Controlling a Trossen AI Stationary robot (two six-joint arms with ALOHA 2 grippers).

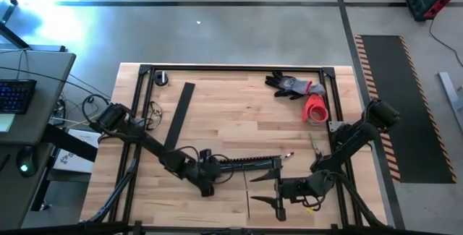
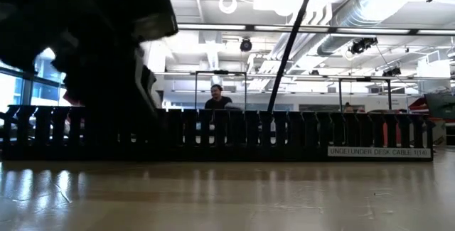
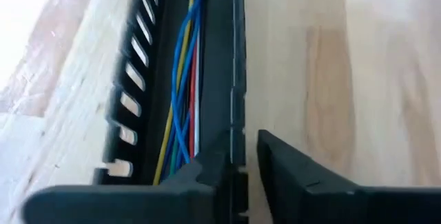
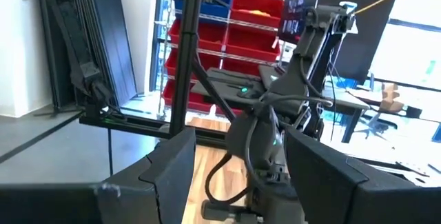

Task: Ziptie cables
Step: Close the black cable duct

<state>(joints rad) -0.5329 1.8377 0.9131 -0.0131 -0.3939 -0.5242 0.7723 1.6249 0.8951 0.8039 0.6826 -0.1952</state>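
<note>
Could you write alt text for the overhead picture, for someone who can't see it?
Seen from above, two dark robot arms meet at a long black slotted channel near the front of a wooden table: the left gripper at its left end, the right gripper open beside a thin dark ziptie. Gloves lie farther back.

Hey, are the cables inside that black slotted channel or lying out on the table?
Inside. In the left wrist view the cables run along between the walls of the black slotted channel, with its top uncovered.

Bright overall | window glare at floor (image 1: 43, 11) corner | dark arm (image 2: 92, 39) blurred, backlit | table (image 2: 227, 195) sheen
</note>
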